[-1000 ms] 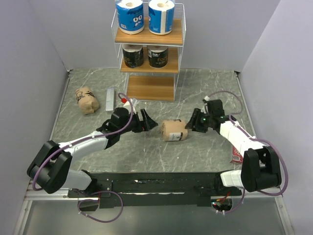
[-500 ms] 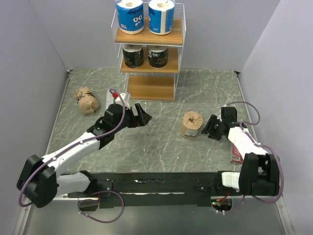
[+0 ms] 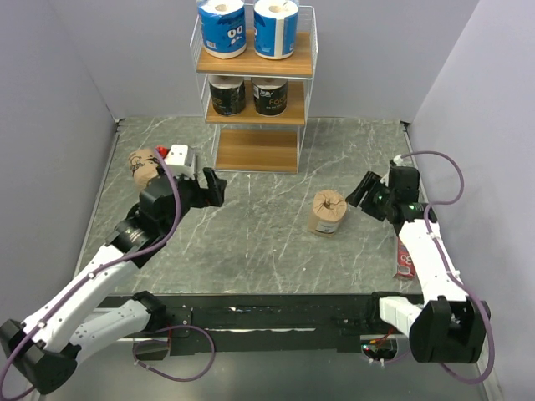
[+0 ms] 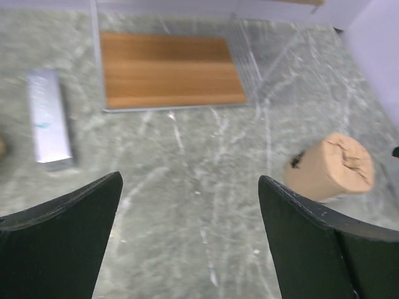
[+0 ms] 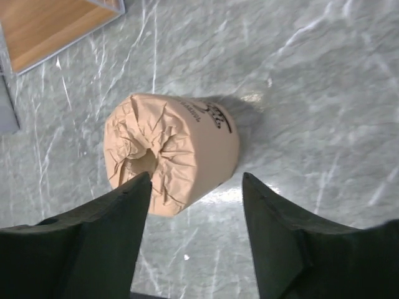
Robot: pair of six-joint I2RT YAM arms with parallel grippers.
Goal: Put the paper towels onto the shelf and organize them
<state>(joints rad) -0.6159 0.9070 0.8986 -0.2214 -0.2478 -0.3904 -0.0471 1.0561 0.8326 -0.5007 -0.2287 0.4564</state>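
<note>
Gaping left jaws: spread wide with nothing between them, hung over the worktop (image 3: 267,242) at the end of the left arm (image 3: 125,242), in front of the shelf's left side.
Right jaws: also apart and empty, on the right arm (image 3: 422,251), aimed down at the nearer tan roll (image 5: 171,159), which sits just ahead of the tips, untouched.
Nearer tan roll: on the worktop right of centre, well apart from the shelf (image 3: 251,152). Its crumpled end faces up, so it seems to stand on end, though the wrist views make it look tilted and I cannot be sure.
Second tan roll (image 3: 138,167): far left of the worktop, just beyond the left wrist and partly hidden by it.
Shelf: blue-and-white rolls (image 3: 222,25) on the top tier, black rolls (image 3: 227,94) on the middle tier, bottom board bare.
Step in hand: by my reading, the approach to the nearer tan roll. Four of six look placed, and the tan pair is left for the bottom board.
Next move: the right jaws should drop around the roll's sides, close, then carry it low under the middle board, between the wire uprights.
In the way: the grey bar (image 4: 47,118) lies left of the bottom board, near the second roll's route. The red packet (image 3: 405,263) lies beside the right arm, off the path. The left arm sits close to the shelf front and may crowd it.
</note>
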